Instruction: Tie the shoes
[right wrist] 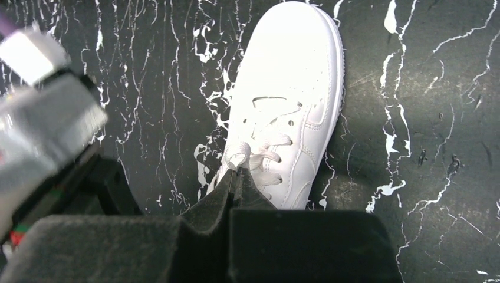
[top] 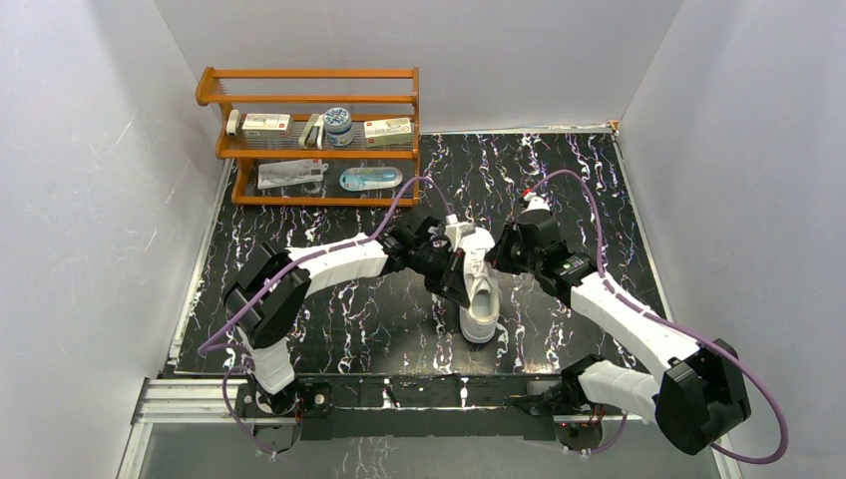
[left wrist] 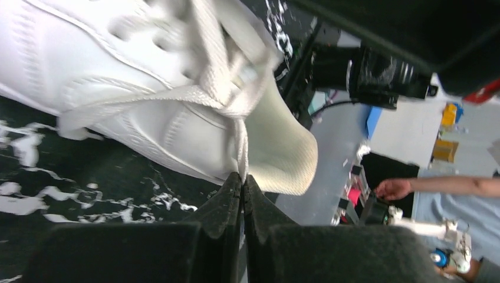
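Top cam looked down from above the near edge, whole table (top: 599, 180). Left wrist: close, side-on to sneaker (left wrist: 118, 88); right wrist: above it. All shared sneaker.

We hold our 2 arms folded inward, so that both wrists come close together ahead of our bases. Our left arm (top: 329, 261) rises from its base, bends at the elbow and stretches to the right. Our right arm (top: 619, 309) bends at its elbow and stretches to the left. The left gripper (left wrist: 242, 178) has its 2 fingers pressed flat together, pinching a lace strand (left wrist: 239, 138). The right gripper (right wrist: 234, 172) faces it, fingers likewise closed, nipping a lace end (right wrist: 239, 158).
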{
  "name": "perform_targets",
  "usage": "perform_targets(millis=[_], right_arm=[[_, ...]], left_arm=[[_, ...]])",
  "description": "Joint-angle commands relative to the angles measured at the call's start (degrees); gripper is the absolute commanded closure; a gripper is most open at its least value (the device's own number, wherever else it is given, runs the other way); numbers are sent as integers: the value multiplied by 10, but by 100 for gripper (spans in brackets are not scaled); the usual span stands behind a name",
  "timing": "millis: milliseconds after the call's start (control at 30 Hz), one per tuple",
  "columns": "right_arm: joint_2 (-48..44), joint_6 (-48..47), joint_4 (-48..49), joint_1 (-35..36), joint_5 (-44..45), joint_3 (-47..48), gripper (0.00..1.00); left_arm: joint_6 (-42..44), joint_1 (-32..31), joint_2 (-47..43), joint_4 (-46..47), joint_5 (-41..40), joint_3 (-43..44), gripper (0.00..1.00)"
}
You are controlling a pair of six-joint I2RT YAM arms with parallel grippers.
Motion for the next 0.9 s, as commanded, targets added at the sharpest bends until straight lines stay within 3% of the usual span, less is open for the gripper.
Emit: perform_targets(millis=[0, 433, 867], right_arm=[[2, 9, -5, -1, 36, 34, 100], [-17, 4, -11, -12, 81, 20, 100], [-5, -31, 26, -87, 21, -2, 100]], left_arm=[[10, -31, -47, -57, 51, 7, 100], [12, -35, -90, -120, -25, -29, 100], [1, -33, -78, -183, -82, -38, 100]])
